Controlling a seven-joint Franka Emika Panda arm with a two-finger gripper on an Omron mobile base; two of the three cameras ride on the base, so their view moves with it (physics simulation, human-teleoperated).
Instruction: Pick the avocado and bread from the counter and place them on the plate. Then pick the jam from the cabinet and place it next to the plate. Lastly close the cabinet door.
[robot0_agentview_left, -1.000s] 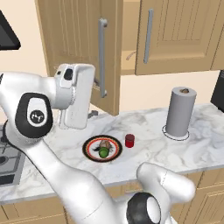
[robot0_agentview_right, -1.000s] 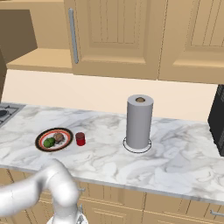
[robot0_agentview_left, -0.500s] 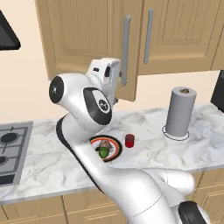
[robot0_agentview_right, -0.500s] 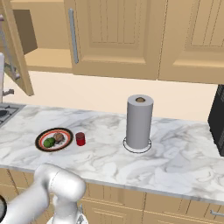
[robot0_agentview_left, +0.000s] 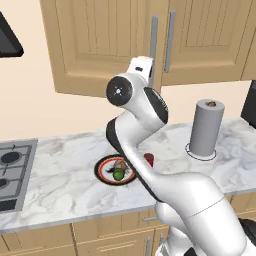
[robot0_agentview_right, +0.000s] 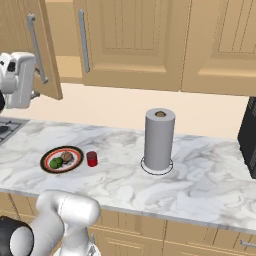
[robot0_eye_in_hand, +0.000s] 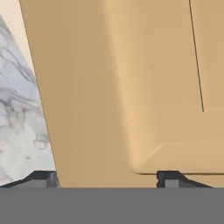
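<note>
The cabinet door (robot0_agentview_right: 46, 55), light wood with a silver bar handle (robot0_agentview_right: 36, 47), stands partly ajar. My gripper (robot0_agentview_right: 34, 93) is pressed against it just below the handle. Up close, the door panel (robot0_eye_in_hand: 131, 87) spans the space ahead of my gripper (robot0_eye_in_hand: 105, 179), whose jaws are wide apart and hold nothing. On the marble counter (robot0_agentview_left: 65, 185) lies the plate (robot0_agentview_left: 102, 170) with the green avocado (robot0_agentview_left: 118, 174) and the brown bread (robot0_agentview_left: 119, 164) on it. The dark red jam (robot0_agentview_left: 148, 160) stands right beside the plate's rim. From the right side I see the plate (robot0_agentview_right: 47, 157), avocado (robot0_agentview_right: 55, 163), bread (robot0_agentview_right: 66, 157) and jam (robot0_agentview_right: 91, 158).
A tall grey paper-towel roll (robot0_agentview_left: 207, 128) stands on the counter to the right of the jam. A stove (robot0_agentview_left: 12, 167) borders the counter on the left. A black appliance (robot0_agentview_right: 248, 135) sits at the far right. Closed wall cabinet doors (robot0_agentview_right: 130, 40) hang beside the moving one.
The cabinet door has swung toward shut, with my hand following against it. The plate, avocado, bread and jam have stayed where they were.
</note>
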